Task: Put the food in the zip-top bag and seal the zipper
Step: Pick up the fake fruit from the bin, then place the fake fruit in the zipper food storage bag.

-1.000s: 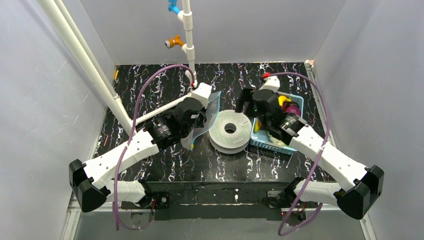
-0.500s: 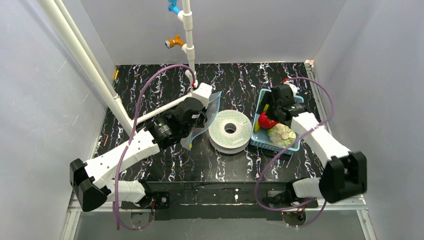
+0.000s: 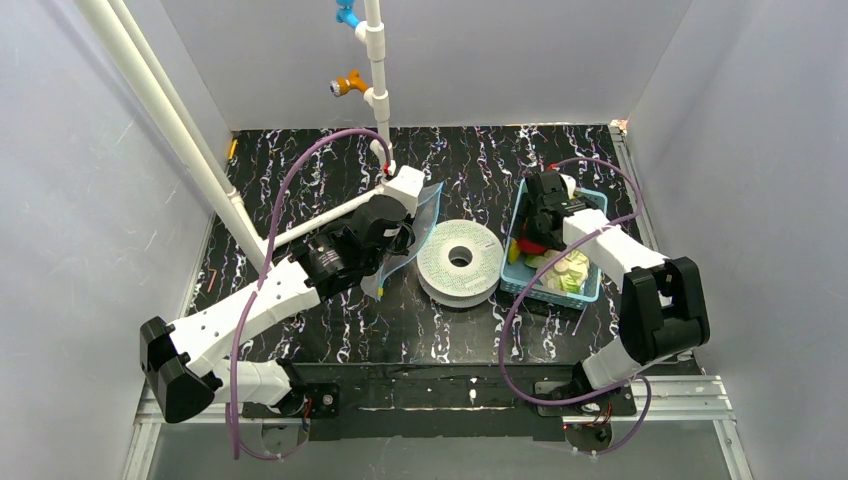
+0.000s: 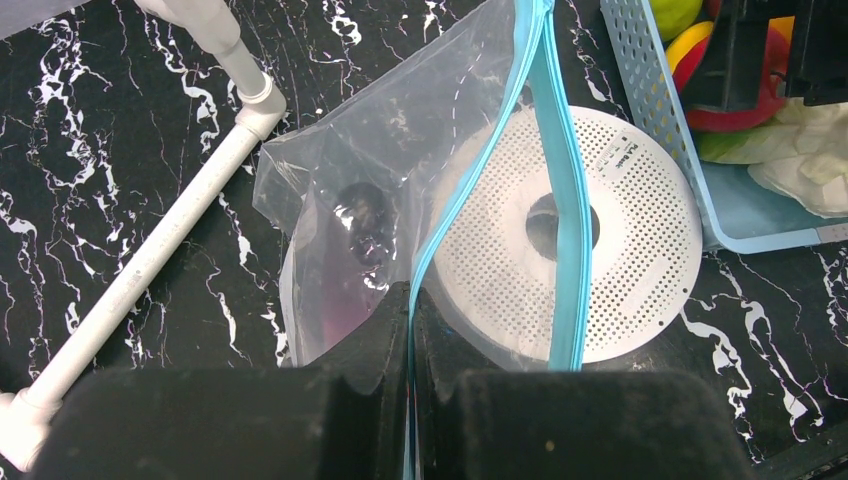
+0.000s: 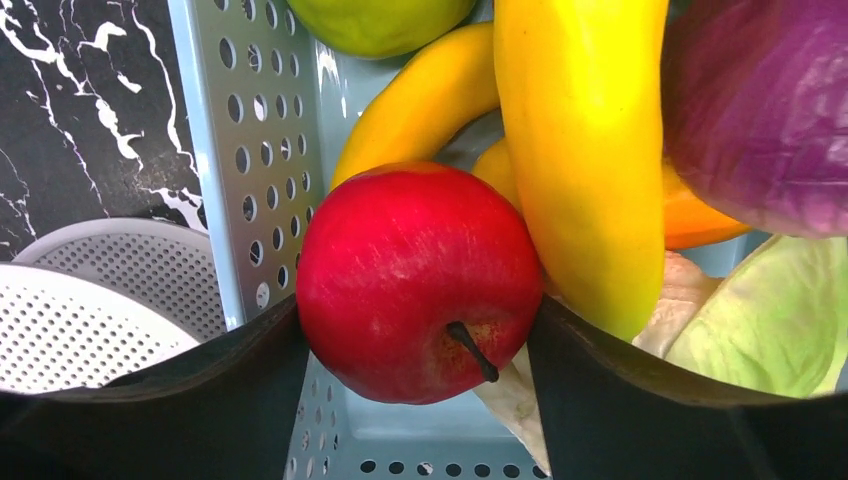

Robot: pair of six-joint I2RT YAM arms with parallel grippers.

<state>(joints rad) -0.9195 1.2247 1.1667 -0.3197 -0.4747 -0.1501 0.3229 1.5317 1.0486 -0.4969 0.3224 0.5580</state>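
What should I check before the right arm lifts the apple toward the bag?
1. The apple sits inside the right gripper: ok.
2. Grip firm enough to lift: cannot tell.
3. The left gripper is shut on the bag edge: ok.
4. Bag mouth open, blue strip parted: ok.
5. Apple free of the banana: cannot tell, they overlap in view.
6. Low path clear: not ok, the white disc lies between.
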